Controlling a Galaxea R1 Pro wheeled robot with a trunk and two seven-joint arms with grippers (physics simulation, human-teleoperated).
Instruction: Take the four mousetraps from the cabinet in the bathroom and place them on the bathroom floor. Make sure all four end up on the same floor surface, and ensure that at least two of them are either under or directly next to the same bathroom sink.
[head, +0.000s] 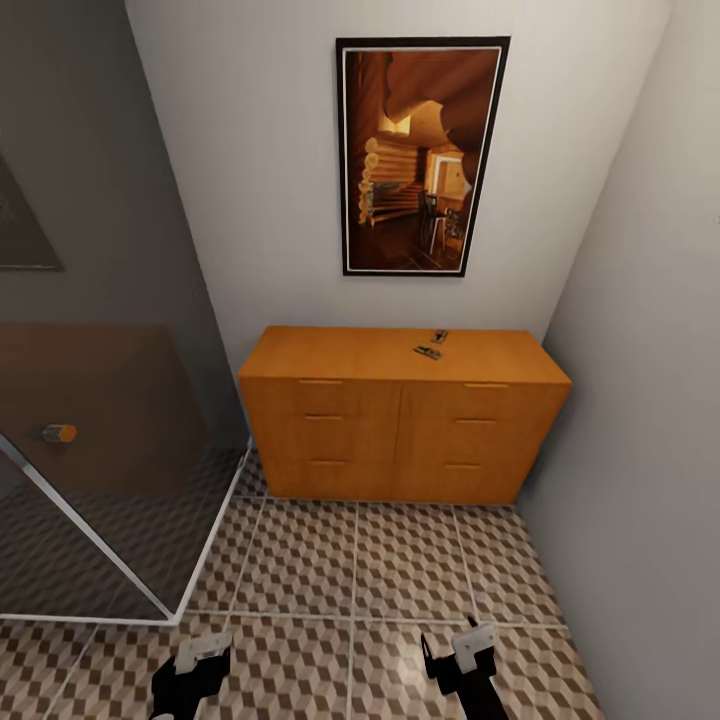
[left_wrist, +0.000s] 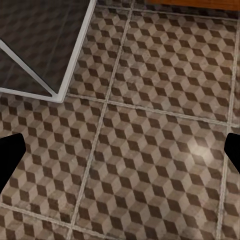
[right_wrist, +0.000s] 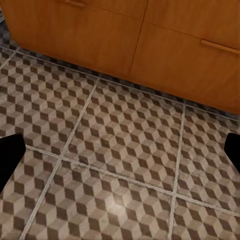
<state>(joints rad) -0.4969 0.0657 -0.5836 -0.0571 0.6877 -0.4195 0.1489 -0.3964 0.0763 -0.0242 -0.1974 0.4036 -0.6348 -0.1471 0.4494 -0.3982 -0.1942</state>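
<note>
From the head view, the cabinet (head: 400, 420) stands against the pale wall, a low and wide box of smooth orange-brown wood with flat drawer fronts and thin bar handles. On its top, toward the right, lie two mousetraps (head: 433, 345), small flat things with dark wire parts, close to each other. Above hangs a framed picture (head: 420, 155) of a wooden interior. The bathroom floor (head: 380, 570) has large square tiles with a printed cube pattern in brown and cream. At the left is a glass shower wall (head: 100, 480) with a white frame. The left gripper (head: 195, 660) and the right gripper (head: 458, 650) hang low above the tiles. In the left wrist view, two dark fingertips (left_wrist: 10, 160) sit far apart over the tiles, so the jaws are spread. In the right wrist view, the fingertips (right_wrist: 10, 157) are also wide apart, near the cabinet front (right_wrist: 150, 45).
</note>
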